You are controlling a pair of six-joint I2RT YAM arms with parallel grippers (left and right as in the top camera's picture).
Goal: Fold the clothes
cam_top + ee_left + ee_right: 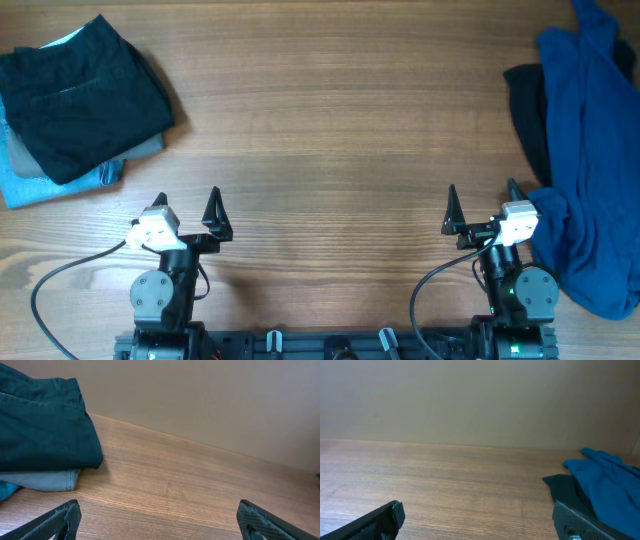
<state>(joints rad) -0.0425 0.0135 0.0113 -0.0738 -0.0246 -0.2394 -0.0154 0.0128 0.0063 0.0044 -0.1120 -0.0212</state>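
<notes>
A stack of folded clothes lies at the far left: a dark folded garment [82, 95] on top of a grey one [140, 150] and a light blue one [40, 185]. The stack also shows in the left wrist view [45, 425]. An unfolded blue garment [590, 170] lies crumpled at the right edge over a dark garment [525, 110]; both show in the right wrist view, blue [607, 480] and dark [565, 487]. My left gripper [187, 203] is open and empty near the front edge. My right gripper [482, 196] is open and empty, just left of the blue garment.
The wooden table [330, 130] runs between the two piles. Cables loop from both grippers' wrists down to the front edge.
</notes>
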